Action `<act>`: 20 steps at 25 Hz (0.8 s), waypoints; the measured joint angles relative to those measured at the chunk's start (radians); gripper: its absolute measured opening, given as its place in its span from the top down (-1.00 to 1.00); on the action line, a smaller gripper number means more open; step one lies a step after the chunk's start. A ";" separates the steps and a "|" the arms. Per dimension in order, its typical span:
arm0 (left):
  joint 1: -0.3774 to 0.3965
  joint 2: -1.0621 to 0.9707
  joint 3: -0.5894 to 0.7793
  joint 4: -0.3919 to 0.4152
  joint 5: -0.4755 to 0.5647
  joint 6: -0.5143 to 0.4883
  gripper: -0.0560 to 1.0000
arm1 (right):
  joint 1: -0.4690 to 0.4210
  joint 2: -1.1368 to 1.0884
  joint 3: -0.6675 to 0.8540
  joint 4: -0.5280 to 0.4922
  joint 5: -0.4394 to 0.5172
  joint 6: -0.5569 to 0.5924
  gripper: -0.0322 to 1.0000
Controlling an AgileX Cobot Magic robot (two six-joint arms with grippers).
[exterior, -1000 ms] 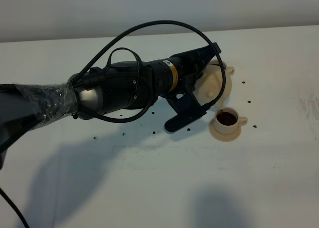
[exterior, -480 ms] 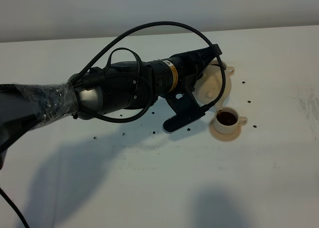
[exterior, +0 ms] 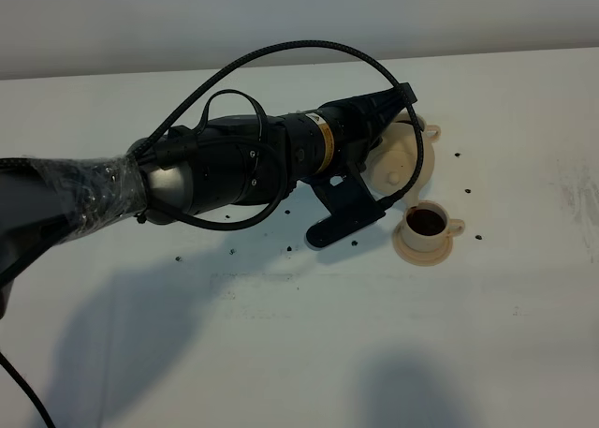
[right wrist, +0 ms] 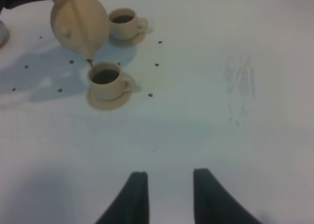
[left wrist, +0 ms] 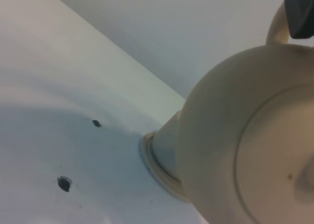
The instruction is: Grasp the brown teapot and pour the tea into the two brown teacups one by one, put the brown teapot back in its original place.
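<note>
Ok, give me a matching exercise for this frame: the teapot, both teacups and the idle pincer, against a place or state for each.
Things:
1. brown teapot
2. front teacup
3. back teacup
4. right pincer

Places or states:
a. holds nothing, above a bare stretch of table
b. directly below the spout
c. tilted, lifted off the table
d. stands off to the side, not being poured into

Pairs: 1-c, 2-b, 3-d, 4-a
</note>
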 joint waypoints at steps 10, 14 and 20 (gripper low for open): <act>0.000 0.021 0.007 -0.085 0.012 -0.194 0.72 | 0.000 0.000 0.000 0.000 0.000 0.000 0.51; 0.000 0.021 0.012 -0.102 0.042 -0.354 0.72 | 0.000 0.000 0.000 0.000 0.000 0.000 0.51; 0.000 -0.019 0.014 -0.151 0.106 -0.605 0.72 | 0.000 0.000 0.000 0.000 0.000 0.000 0.51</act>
